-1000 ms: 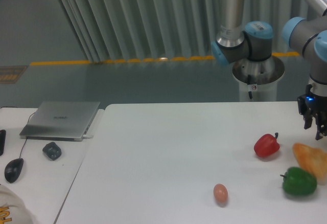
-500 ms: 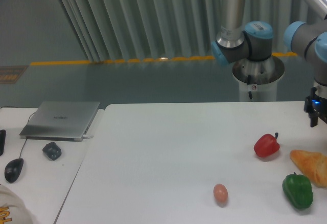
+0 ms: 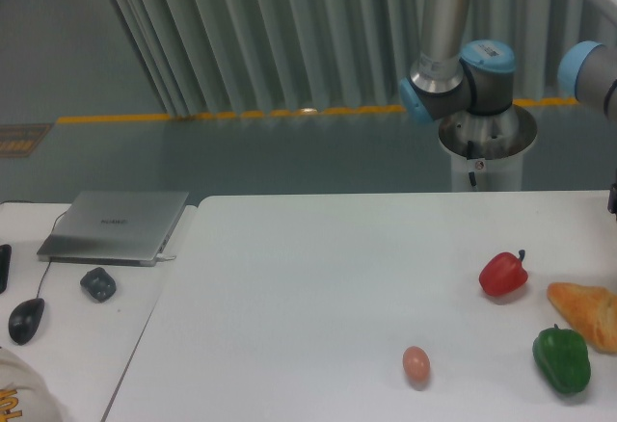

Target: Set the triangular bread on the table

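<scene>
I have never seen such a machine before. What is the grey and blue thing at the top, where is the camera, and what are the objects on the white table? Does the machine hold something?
The grey and blue thing is a robot arm: tubes linked by joints, standing on a round base behind the table. One fixed camera looks at the scene from the front, slightly from above.

On the large white table lie a red bell pepper, a green bell pepper, a small egg and the triangular bread, at the right edge, cut off by the picture. A smaller desk to the left carries a laptop and a mouse.

The arm's tool is almost entirely out of the picture, so nothing is seen held. The bread rests on the table.
</scene>
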### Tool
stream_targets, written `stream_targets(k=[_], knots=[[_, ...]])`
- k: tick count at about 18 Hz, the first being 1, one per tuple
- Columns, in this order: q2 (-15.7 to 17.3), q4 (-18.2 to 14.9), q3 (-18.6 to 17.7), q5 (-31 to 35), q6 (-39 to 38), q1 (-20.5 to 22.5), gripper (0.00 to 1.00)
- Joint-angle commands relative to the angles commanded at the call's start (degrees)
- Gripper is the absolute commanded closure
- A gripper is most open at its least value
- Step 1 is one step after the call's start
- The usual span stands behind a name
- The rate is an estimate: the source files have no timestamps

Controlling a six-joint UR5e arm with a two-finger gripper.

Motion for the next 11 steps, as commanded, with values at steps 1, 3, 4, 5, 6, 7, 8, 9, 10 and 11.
stream_targets(k=[1, 3, 4, 5, 6, 7, 8, 9, 10, 11], knots=[[-0.4, -0.1, 0.2, -0.4, 1.3, -0.1, 0.0], [-0.8, -0.3, 0.2, -0.6, 5.3, 0.0, 0.0], [-1.0, -0.3, 0.1, -1.1, 7.5, 0.1, 0.0], [-1.1, -0.3, 0.1, -1.1, 8.6, 0.1, 0.0], [-1.1, -0.4, 0.1, -1.2, 9.0, 0.2, 0.0], [-1.1, -0.4, 0.1, -1.2, 9.0, 0.2, 0.0], [-1.2, -0.4, 0.1, -1.2, 9.0, 0.2, 0.0], [-1.2, -0.4, 0.1, -1.2, 9.0, 0.2, 0.0], [-1.2, -0.4, 0.0, -1.2, 9.0, 0.2, 0.0], [-1.1, -0.4, 0.0, -1.2, 9.0, 0.2, 0.0]])
